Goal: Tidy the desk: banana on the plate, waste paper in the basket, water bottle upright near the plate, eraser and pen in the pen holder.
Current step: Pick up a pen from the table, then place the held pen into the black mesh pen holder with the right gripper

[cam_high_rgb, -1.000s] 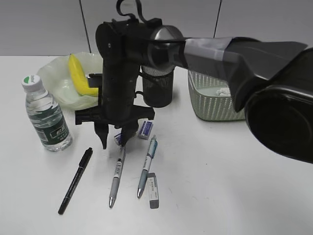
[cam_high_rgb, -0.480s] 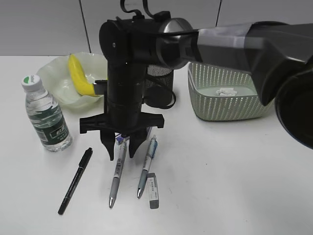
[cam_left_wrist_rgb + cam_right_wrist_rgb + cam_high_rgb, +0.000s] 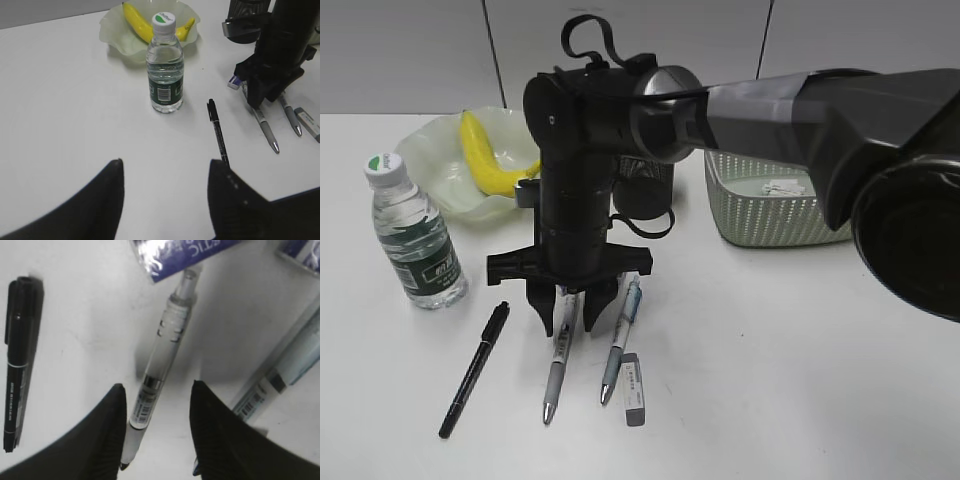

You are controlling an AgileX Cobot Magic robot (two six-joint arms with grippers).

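Note:
My right gripper (image 3: 570,322) stands open, pointing down, its fingers on either side of a white-grey pen (image 3: 557,368) lying on the desk (image 3: 770,380). The right wrist view has that pen (image 3: 162,355) between the fingertips of the right gripper (image 3: 157,385), nearer the left one. A blue-grey pen (image 3: 620,345), a black pen (image 3: 475,368) and a grey eraser (image 3: 633,388) lie close by. The banana (image 3: 485,155) rests on the plate (image 3: 430,160). The water bottle (image 3: 415,240) stands upright. Waste paper (image 3: 782,186) lies in the basket (image 3: 770,215). My left gripper (image 3: 165,162) hangs open over bare desk.
The black mesh pen holder (image 3: 645,190) stands behind the right arm, mostly hidden by it. A white-and-purple eraser (image 3: 185,255) lies just beyond the white-grey pen's top end. The bottle (image 3: 165,75) stands ahead of the left gripper, with the black pen (image 3: 217,132) to its right.
The right gripper has come forward and down, from above the white-and-purple erasers to astride the white-grey pen. Its opening looks the same. Nothing on the desk has shifted.

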